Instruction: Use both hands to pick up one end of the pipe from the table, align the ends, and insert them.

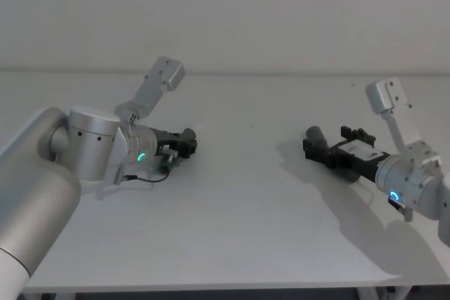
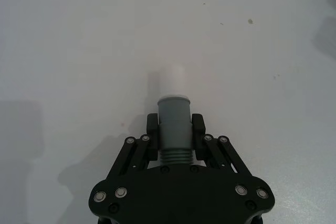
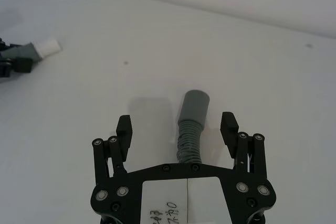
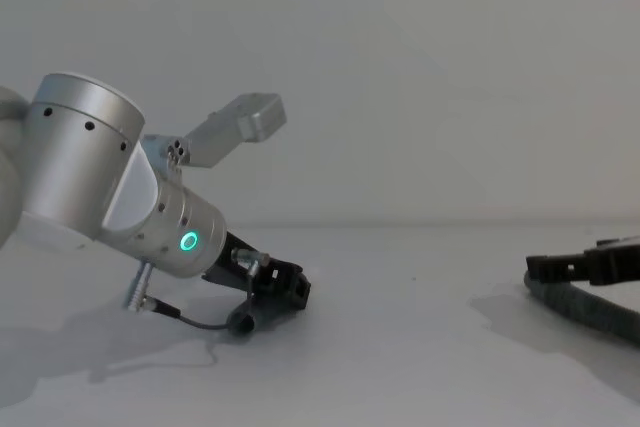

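Plain pale wall (image 4: 450,67) behind a matte white-grey table (image 1: 232,244), soft shadows.

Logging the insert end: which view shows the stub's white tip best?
Left wrist view: the stub's white tip juts clear beyond the left gripper. The right wrist view shows it far off; in head and chest views it's too small to tell.

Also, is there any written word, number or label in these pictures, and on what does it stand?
Handwritten dark marks on the white label on the right gripper: partly cut off, too small to read.
No text on the left gripper, short stub, long hose or table.
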